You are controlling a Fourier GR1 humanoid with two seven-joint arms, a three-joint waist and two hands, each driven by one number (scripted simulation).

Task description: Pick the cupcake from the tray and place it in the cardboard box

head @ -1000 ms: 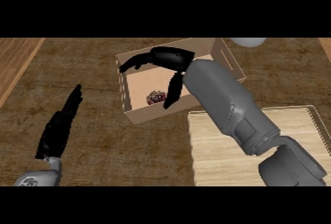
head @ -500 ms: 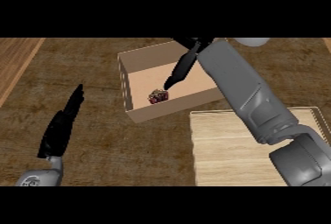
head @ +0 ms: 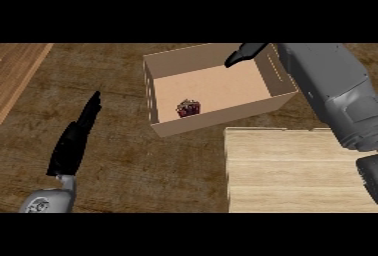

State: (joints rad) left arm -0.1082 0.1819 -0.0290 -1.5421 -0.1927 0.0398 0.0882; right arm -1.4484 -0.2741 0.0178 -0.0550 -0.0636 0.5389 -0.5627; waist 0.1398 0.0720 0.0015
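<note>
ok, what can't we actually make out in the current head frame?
- Right hand: head view, mostly cut off by the picture's top edge; finger state unclear.
- Cupcake: head view, too small and dark inside the cardboard box to tell upright or tipped.
- Tray: head view, its right side hidden behind the right forearm.

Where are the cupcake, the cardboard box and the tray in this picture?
cupcake (head: 189, 108), head view, on its dark top, inside the box.
cardboard box (head: 214, 119), head view, on its near outer wall.
tray (head: 295, 170), head view, on its bare wooden surface.
</note>
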